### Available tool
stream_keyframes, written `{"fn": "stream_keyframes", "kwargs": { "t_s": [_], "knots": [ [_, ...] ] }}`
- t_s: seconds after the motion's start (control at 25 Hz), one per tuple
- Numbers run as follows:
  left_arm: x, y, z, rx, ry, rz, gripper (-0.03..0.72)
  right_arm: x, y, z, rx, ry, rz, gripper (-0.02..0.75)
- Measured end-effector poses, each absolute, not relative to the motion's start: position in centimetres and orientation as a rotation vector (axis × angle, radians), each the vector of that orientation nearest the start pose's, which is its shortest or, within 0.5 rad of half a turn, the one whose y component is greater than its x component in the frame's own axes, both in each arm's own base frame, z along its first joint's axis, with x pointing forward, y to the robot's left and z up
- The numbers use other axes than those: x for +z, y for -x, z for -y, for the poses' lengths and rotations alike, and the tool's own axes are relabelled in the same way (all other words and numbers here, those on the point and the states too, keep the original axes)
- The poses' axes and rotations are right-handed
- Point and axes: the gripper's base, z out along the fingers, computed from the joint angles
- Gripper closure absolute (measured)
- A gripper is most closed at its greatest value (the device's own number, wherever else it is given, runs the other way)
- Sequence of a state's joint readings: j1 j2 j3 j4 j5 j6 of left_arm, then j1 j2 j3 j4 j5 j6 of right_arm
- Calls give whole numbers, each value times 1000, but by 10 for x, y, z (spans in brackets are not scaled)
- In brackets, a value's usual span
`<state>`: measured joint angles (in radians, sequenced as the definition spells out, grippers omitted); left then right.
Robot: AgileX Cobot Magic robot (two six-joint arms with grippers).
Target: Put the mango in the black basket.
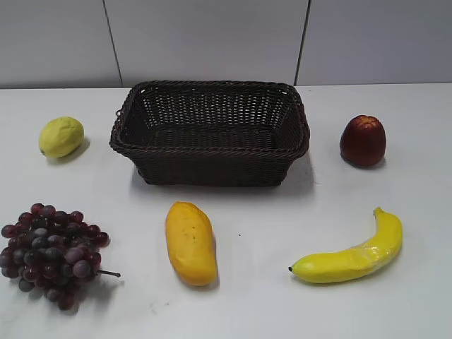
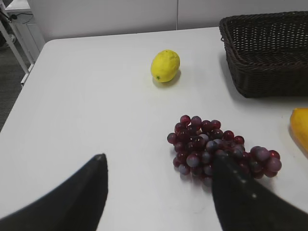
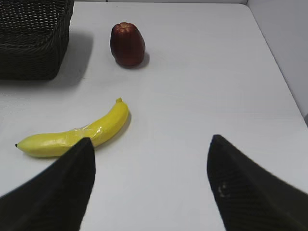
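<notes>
The mango (image 1: 190, 242) is orange-yellow and oblong. It lies on the white table in front of the black basket (image 1: 209, 145), which is empty. In the left wrist view only the mango's end (image 2: 300, 127) shows at the right edge, and the basket (image 2: 269, 53) is at the top right. My left gripper (image 2: 159, 161) is open and empty above the table, beside the grapes. My right gripper (image 3: 151, 144) is open and empty, to the right of the banana. Neither gripper shows in the exterior view.
A yellow-green lemon (image 1: 61, 136) lies left of the basket. Dark red grapes (image 1: 51, 251) lie at the front left. A dark red apple-like fruit (image 1: 363, 140) stands right of the basket. A banana (image 1: 353, 254) lies at the front right.
</notes>
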<state>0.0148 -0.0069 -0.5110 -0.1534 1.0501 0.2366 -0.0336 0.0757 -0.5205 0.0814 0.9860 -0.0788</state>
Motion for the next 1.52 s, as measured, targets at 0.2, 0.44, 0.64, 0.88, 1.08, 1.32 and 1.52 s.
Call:
{"fn": "stream_keyframes", "kwargs": {
  "t_s": [0.2,0.44,0.64,0.88,1.08,1.32,1.52],
  "knots": [
    [282,7,12,-22,-230,-1993,169,294,-43,-6,53,31,-2114,185],
    [282,7,12,-22,-230,-1993,169,282,-89,-9,155,-12,-2330,209],
    [282,7,12,-22,-230,-1993,169,281,-126,-11,227,-51,-2477,213],
    [282,7,12,-22,-230,-1993,169,287,-173,-11,235,-17,-2593,213],
    [282,7,12,-22,-230,-1993,169,287,-208,-15,304,58,-2658,213],
    [282,7,12,-22,-230,-1993,169,277,-244,-41,412,204,-2713,213],
    [282,7,12,-22,-230,-1993,169,267,-261,-89,473,415,-2754,214]
  ]
}}
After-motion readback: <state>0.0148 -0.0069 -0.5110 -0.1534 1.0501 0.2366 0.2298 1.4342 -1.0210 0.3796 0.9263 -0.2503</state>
